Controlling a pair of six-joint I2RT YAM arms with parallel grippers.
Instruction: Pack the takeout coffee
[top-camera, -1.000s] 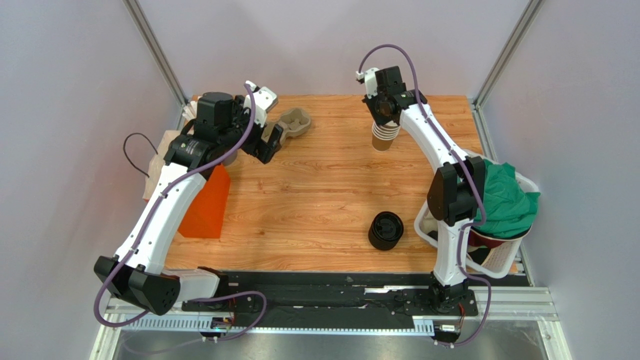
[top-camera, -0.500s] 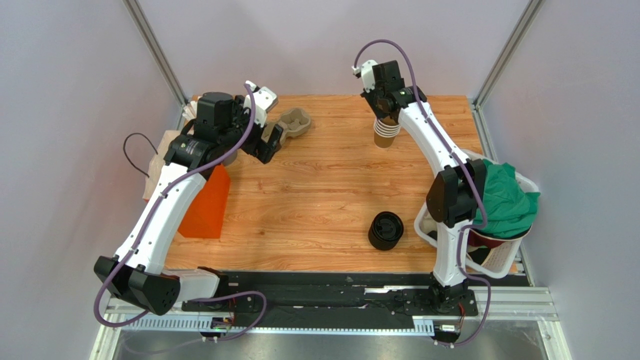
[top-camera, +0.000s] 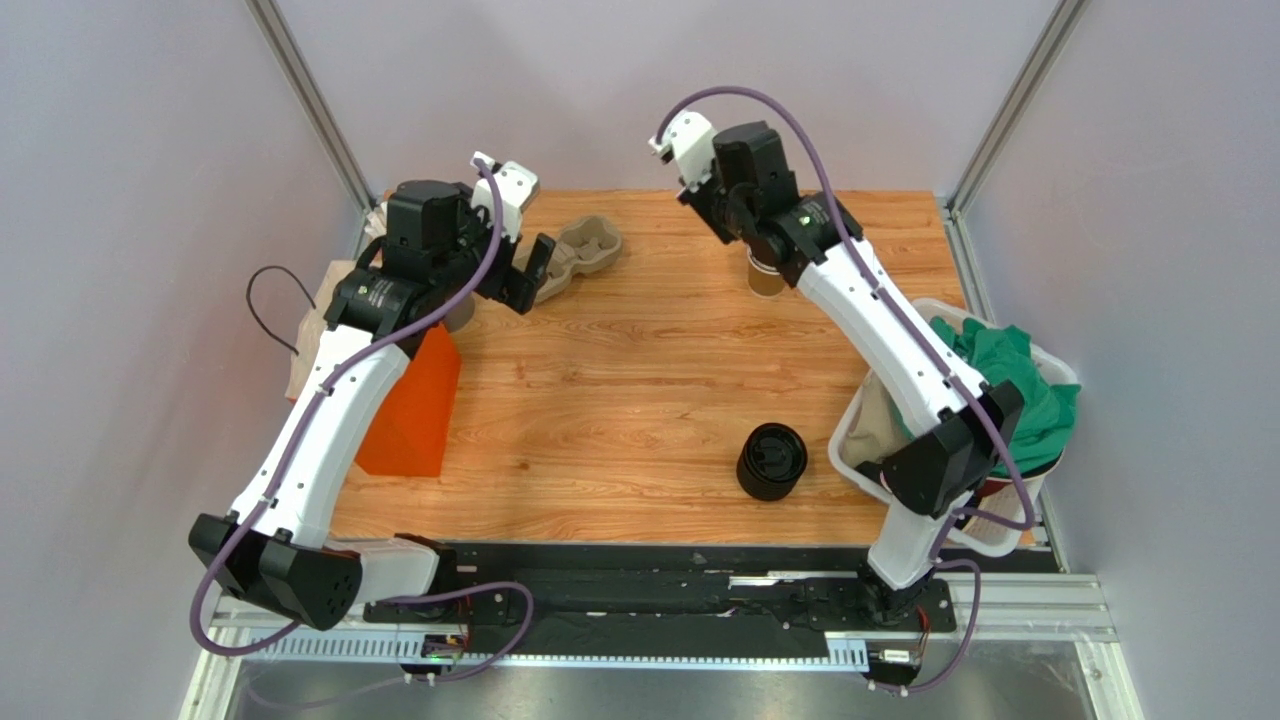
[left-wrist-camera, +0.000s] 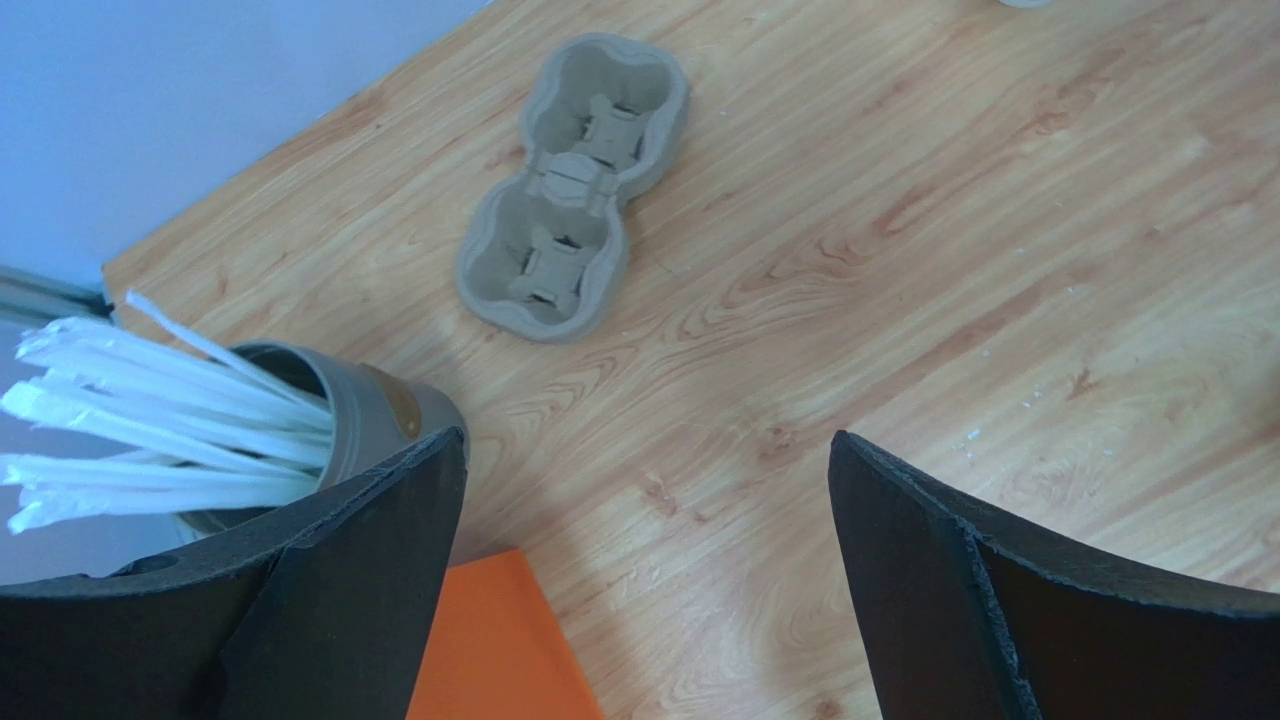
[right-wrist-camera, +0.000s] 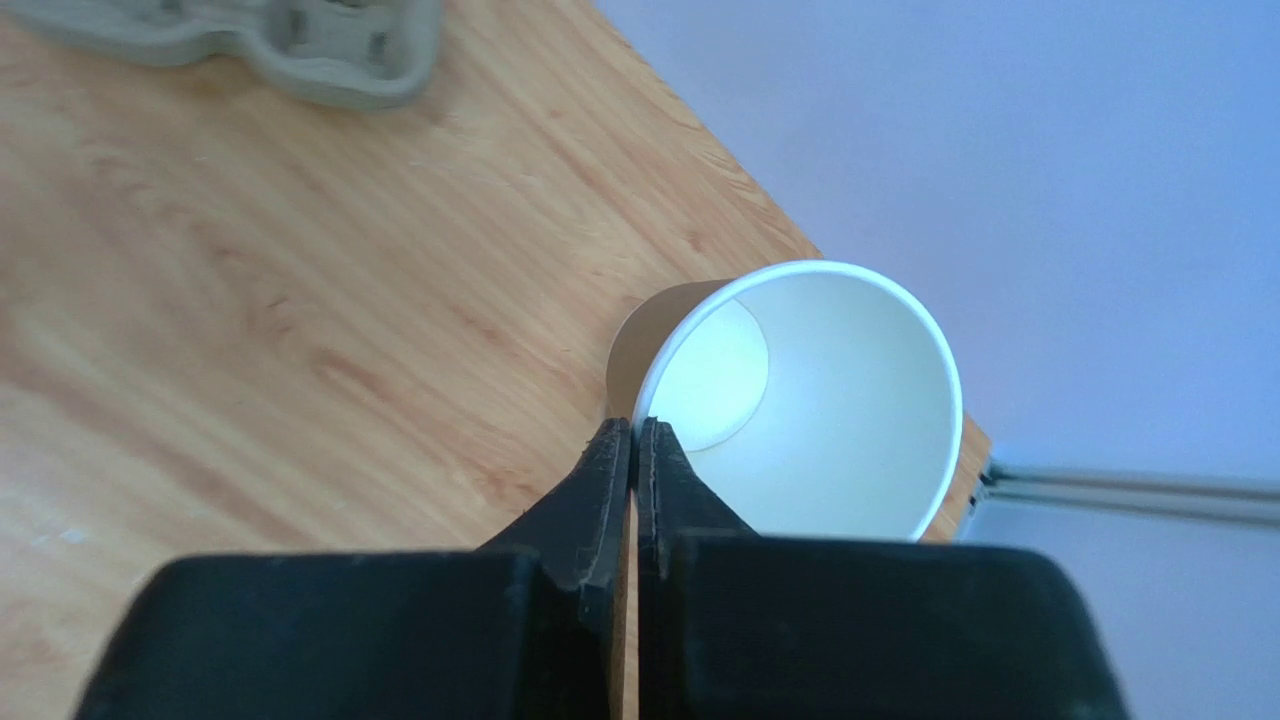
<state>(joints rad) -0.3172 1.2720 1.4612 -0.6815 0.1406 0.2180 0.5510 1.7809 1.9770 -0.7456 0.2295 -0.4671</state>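
Moved: right arm (top-camera: 864, 308) swung left, elbow dropped; right claw (right-wrist-camera: 634, 443) pinches rim of lidless small brown paper cup (right-wrist-camera: 819, 413), far side of bench (top-camera: 631, 375), right of centre. Black plastic lid pile (top-camera: 772, 461) lies nearward; left claw (left-wrist-camera: 639, 458) gapes, far left.

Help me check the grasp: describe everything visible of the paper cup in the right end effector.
The paper cup is brown outside, white inside, with a thin rolled rim. It has no lid and looks empty. The right end effector is shut on its rim, one finger outside the cup, one inside. It is above the wooden table's far edge, near the room's wall; what its base rests on is hidden.
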